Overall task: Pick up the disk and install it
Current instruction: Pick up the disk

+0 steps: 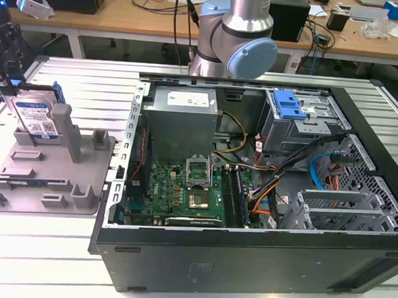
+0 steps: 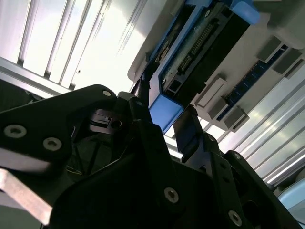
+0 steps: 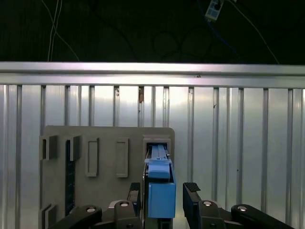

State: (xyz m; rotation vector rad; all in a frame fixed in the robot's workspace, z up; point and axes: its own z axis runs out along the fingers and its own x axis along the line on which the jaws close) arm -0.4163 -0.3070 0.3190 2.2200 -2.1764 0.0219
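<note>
The disk (image 1: 33,115), a silver drive with a white and blue label and a blue bracket, stands tilted on edge in the grey fixture (image 1: 49,173) at the exterior view's left. My black gripper (image 1: 8,70) hangs right over its upper end. In the first wrist view the disk's blue bracket end (image 3: 159,193) sits between the two fingertips of the gripper (image 3: 163,194), with a small gap on each side. The second wrist view shows the same: the blue end (image 2: 164,112) lies between the dark fingers (image 2: 188,126). The gripper is open around the disk's end.
An open computer case (image 1: 246,260) lies at the centre and right of the exterior view, with a motherboard (image 1: 183,188), cables and a metal drive cage with a blue latch (image 1: 288,106) at its back, right of centre. Upright posts (image 1: 71,138) stand on the fixture beside the disk. The ribbed metal table (image 1: 37,247) lies all around.
</note>
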